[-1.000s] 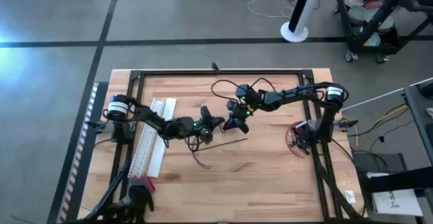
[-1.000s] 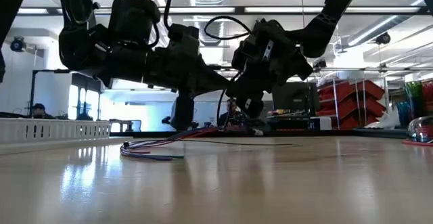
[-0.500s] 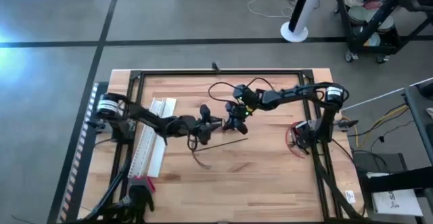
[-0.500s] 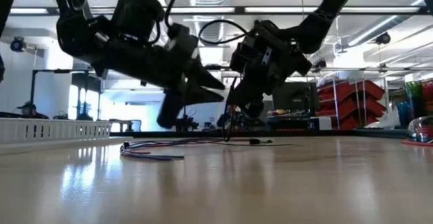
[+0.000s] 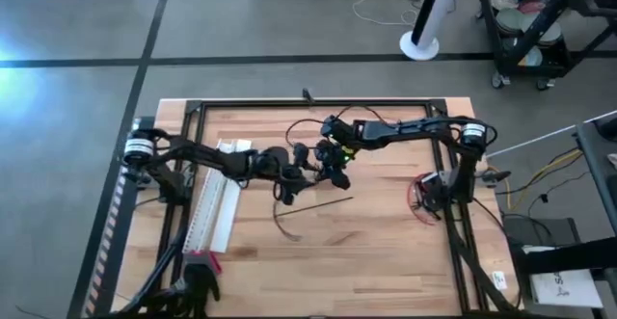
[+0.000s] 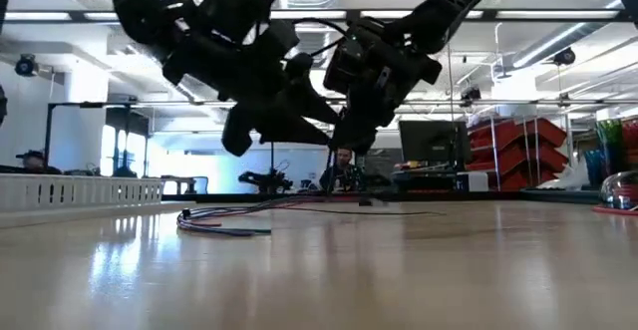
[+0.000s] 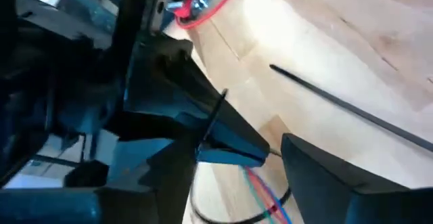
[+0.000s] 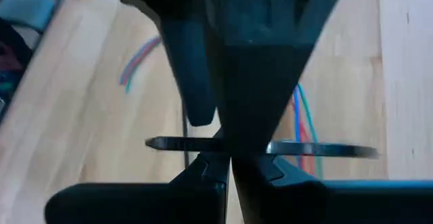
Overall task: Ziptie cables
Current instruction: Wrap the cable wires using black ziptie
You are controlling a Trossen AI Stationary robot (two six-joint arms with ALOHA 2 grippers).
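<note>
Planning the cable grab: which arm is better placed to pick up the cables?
Left, probably. The left end effector hangs open and sits nearer the cables; the right end effector is shut.

No legible txt, labels, brand marks or nos. in any view. White paper sheet point(image 5: 564, 287) off the table's right edge, high view, carries dark print, too small to read.
</note>
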